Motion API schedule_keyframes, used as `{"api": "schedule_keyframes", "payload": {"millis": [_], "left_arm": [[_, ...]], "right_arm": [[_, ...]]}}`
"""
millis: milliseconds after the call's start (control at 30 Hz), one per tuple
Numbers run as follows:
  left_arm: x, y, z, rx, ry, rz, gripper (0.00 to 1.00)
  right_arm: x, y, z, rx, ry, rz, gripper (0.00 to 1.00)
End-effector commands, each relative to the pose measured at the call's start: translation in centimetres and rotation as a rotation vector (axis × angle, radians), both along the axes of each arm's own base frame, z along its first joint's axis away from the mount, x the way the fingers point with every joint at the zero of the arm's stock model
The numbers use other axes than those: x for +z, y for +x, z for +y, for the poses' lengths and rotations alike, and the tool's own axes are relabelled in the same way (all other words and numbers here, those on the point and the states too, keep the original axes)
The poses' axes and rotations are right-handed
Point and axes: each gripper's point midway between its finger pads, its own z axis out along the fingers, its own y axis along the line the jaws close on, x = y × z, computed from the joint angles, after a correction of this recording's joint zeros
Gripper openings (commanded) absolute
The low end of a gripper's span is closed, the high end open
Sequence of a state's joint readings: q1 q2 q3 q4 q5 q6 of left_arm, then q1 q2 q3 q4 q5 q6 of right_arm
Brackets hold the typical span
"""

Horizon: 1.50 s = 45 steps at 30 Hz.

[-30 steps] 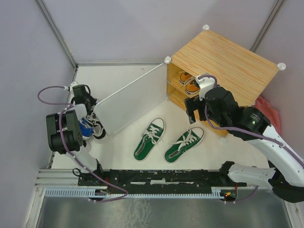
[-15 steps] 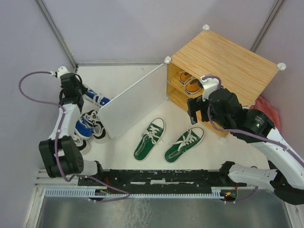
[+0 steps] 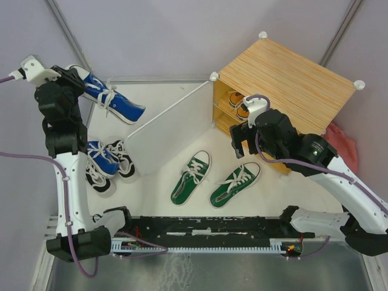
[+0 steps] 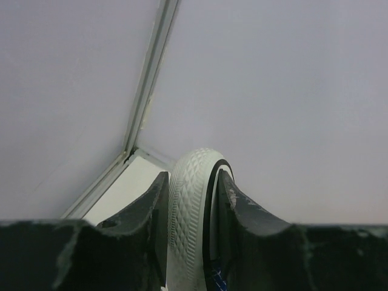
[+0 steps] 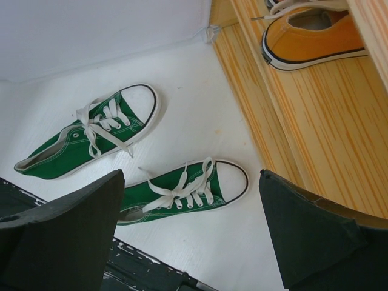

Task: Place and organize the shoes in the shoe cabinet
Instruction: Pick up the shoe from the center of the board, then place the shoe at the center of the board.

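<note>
My left gripper (image 3: 75,77) is raised at the back left and shut on the toe of a blue shoe (image 3: 112,102), which hangs in the air with its heel to the right. In the left wrist view the shoe's white sole (image 4: 191,212) is pinched between the fingers of the left gripper (image 4: 193,182). My right gripper (image 3: 240,140) hangs open in front of the shoe cabinet (image 3: 285,79), above a green shoe (image 5: 182,191). Two green shoes (image 3: 191,176) (image 3: 236,182) lie on the floor. Orange shoes (image 3: 240,104) sit on the cabinet's shelf.
The pale door panel (image 3: 173,124) stands open towards the left. Behind it lie another blue shoe (image 3: 100,157) and black shoes (image 3: 124,165). A pink cloth (image 3: 343,144) lies right of the cabinet. The arms' black rail (image 3: 194,227) runs along the near edge.
The left arm has lifted the blue shoe from beside the door panel up and to the back left. The right gripper has drifted slightly left, still open.
</note>
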State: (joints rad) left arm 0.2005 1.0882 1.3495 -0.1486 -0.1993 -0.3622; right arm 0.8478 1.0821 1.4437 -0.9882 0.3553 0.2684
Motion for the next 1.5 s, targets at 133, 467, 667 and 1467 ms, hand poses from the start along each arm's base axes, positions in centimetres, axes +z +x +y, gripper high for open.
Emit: {"api": "schedule_keyframes", "payload": {"millis": [133,467,667,1467], "left_arm": [[16.3,-7.3,-9.3,-0.453,-0.067,-0.437,0.03],[12.6,-11.9,-20.8,-1.222,-0.145,-0.417,0.03],[9.6,-14.6,-25.7,-1.312,-0.151,-0.355,0.03],[-14.6,-10.4,-43.6,-1.286,0.09,0.172,0.82]], "right_arm": [[2.2,2.4,2.9,0.008,0.082,-0.06,0.99],[11.4,1.1,-7.1,-0.258,0.062,-0.339,1.0],[12.4,0.5,-7.9,-0.259,0.054,-0.353,1.0],[9.4,-1.0,-9.3,-0.262,0.039,-0.301,1.0]]}}
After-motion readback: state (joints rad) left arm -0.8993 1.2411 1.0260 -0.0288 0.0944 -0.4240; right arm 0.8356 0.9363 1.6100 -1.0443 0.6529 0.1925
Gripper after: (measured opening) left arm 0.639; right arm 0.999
